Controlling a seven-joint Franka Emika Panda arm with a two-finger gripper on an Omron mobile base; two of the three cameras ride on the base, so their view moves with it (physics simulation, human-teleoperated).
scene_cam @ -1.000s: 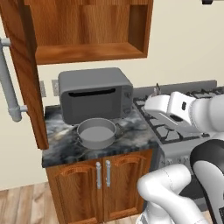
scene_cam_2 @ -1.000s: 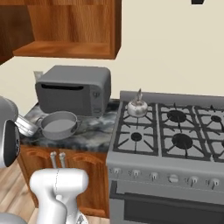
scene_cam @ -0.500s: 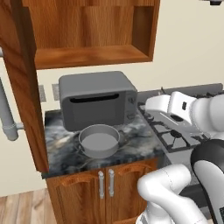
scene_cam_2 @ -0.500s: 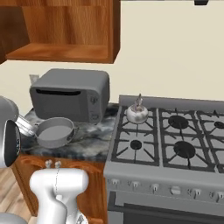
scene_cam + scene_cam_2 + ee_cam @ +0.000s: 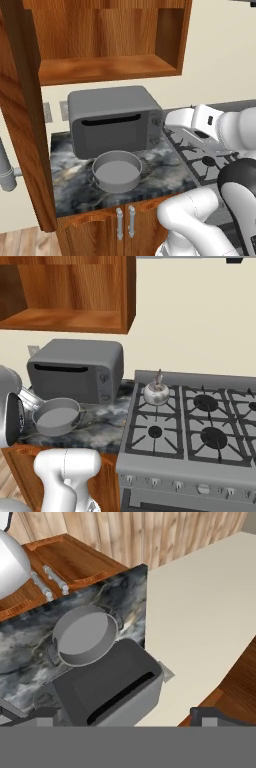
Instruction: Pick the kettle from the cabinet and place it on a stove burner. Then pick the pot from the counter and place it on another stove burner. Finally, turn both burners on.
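Fingers (image 5: pixel 47 714) spread wide apart, holding nothing, above the microwave (image 5: pixel 107 687). Pot (image 5: pixel 117 171) sits on the counter (image 5: pixel 70 187); kettle (image 5: pixel 156 392) on the far-left burner (image 5: pixel 159 401).

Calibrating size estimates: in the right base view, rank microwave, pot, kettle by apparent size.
1. microwave, largest by far.
2. pot, clearly smaller than the microwave; it sits nearer the camera, which may flatter it a little.
3. kettle, smallest, on the stove's rear left burner.

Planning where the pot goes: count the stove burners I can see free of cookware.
4 free: front left, back middle, front middle, back right (partly in view). The kettle covers the back left one. More burners may lie past the right edge.
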